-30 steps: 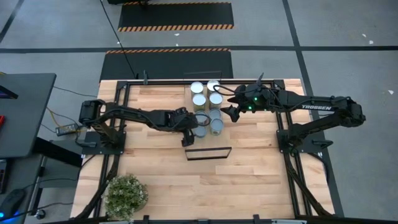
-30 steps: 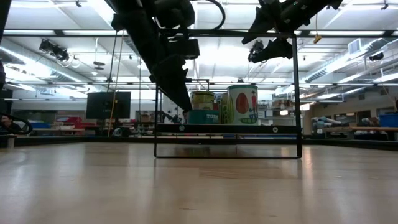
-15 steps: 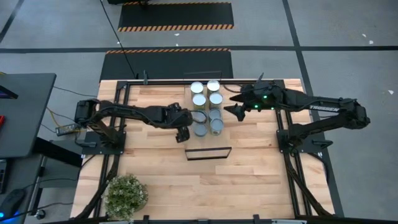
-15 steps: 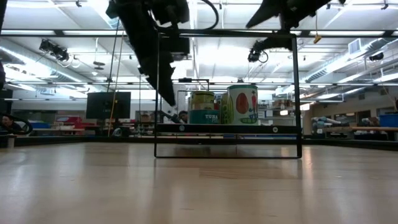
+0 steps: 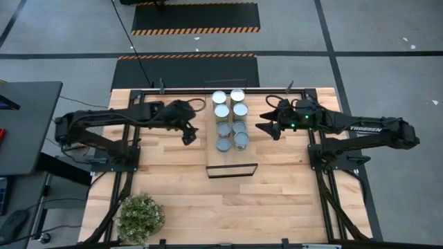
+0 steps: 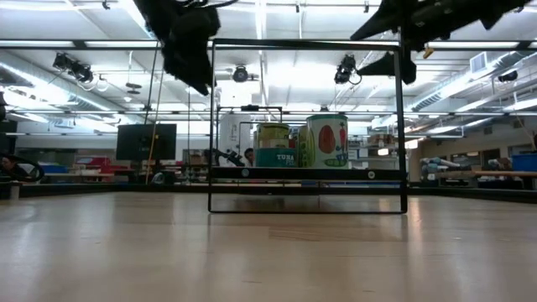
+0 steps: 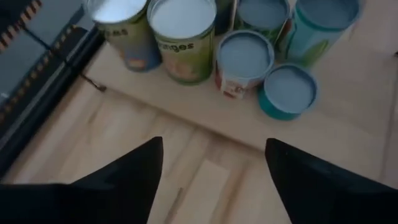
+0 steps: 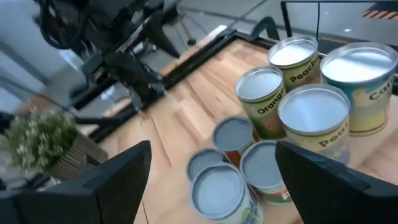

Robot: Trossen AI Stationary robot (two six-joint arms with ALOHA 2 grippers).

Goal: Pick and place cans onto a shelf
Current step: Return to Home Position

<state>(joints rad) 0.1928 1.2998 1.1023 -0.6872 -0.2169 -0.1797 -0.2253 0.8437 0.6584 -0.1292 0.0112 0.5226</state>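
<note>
Hovering either side of shelf point(image 5: 232, 158), left fingers point(image 7: 127, 171) and right fingers point(image 8: 115, 180) spread wide, empty; eight cans point(image 5: 222, 112) on shelf.

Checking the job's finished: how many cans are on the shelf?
8, all on the shelf: two side-by-side columns of four cans, filling its far part. None seems hidden.
</note>
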